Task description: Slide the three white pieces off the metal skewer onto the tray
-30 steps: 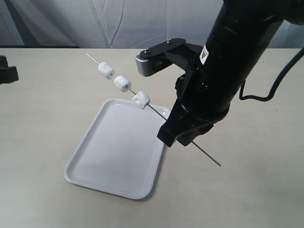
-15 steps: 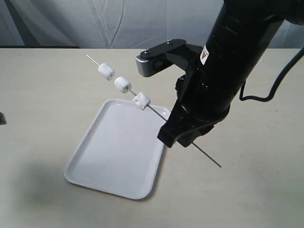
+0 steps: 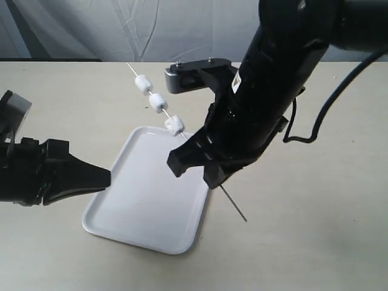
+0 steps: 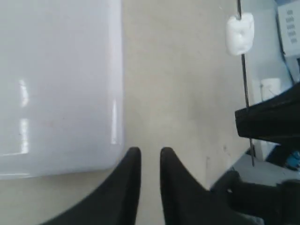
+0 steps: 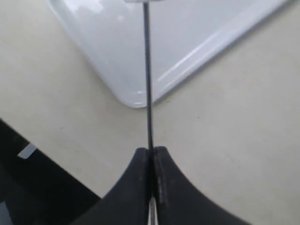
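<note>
The metal skewer (image 3: 233,202) hangs slanted in the air, and my right gripper (image 3: 208,171) is shut on its lower part. The three white pieces (image 3: 158,102) sit in a row on its upper half, the lowest one over the far edge of the tray (image 3: 145,200). In the right wrist view the skewer (image 5: 147,70) runs out from the closed gripper (image 5: 151,152) over a tray corner (image 5: 136,96). My left gripper (image 3: 107,177) hovers at the tray's left edge. Its fingers (image 4: 133,161) stand slightly apart and hold nothing, and one white piece (image 4: 240,33) shows on the skewer (image 4: 244,84).
The tray (image 4: 61,84) lies flat on a beige tabletop (image 3: 315,242). A grey cloth backdrop (image 3: 91,30) hangs behind the table. The bulky black right arm (image 3: 273,85) stands over the tray's right side.
My left arm has come in from the left edge up to the tray. The right arm has shifted left, and the skewer now tilts more steeply.
</note>
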Controlling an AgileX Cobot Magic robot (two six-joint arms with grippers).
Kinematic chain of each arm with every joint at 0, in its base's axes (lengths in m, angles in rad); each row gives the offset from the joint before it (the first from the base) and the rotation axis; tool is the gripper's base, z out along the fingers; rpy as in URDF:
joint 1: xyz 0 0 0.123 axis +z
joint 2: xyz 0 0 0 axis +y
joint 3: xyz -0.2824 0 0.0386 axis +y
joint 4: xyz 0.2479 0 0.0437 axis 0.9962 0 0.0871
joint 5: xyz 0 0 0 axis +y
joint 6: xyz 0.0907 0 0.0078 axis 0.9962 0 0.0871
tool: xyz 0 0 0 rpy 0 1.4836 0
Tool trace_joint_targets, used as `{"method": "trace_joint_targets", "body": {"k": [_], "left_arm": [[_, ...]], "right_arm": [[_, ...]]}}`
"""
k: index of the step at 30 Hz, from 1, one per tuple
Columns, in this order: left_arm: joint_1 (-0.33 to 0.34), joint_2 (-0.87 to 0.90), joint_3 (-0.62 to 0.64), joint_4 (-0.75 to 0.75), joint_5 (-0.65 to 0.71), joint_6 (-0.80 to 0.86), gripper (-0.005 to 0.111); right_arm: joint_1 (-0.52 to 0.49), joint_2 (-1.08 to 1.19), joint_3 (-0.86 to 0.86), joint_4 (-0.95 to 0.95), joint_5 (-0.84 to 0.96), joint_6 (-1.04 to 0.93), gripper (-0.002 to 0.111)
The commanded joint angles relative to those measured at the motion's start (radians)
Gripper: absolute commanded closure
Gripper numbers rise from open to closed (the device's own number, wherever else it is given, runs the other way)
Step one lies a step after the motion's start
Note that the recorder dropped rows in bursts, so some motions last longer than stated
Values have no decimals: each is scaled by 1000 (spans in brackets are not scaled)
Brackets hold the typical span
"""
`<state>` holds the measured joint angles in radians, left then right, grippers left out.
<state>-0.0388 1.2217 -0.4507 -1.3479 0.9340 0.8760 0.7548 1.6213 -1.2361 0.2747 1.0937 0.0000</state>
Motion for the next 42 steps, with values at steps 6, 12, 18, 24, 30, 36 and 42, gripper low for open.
{"method": "trace_joint_targets", "body": {"k": [6,12,18,24,30,36,42], "left_arm": [[-5,122,11,-156,-74,176,61],[-5,205,-1,-289,-72,315,61],[-5,264,-12,-319,-38,315,61],[-5,282,-25,-363,-14,313,61],[-5,320,-33,-365,-10,313,61],[-5,349,-50,-363,-12,313,62],[-5,351,-51,-360,-15,311,65]], "right_arm": [[97,59,167,-41,-172,278,109],[171,59,204,105,-301,289,109],[224,61,204,187,-412,292,109],[233,80,204,167,-406,352,109],[261,99,204,202,-406,352,109],[306,99,204,205,-416,355,109],[334,97,204,223,-444,357,109]]}}
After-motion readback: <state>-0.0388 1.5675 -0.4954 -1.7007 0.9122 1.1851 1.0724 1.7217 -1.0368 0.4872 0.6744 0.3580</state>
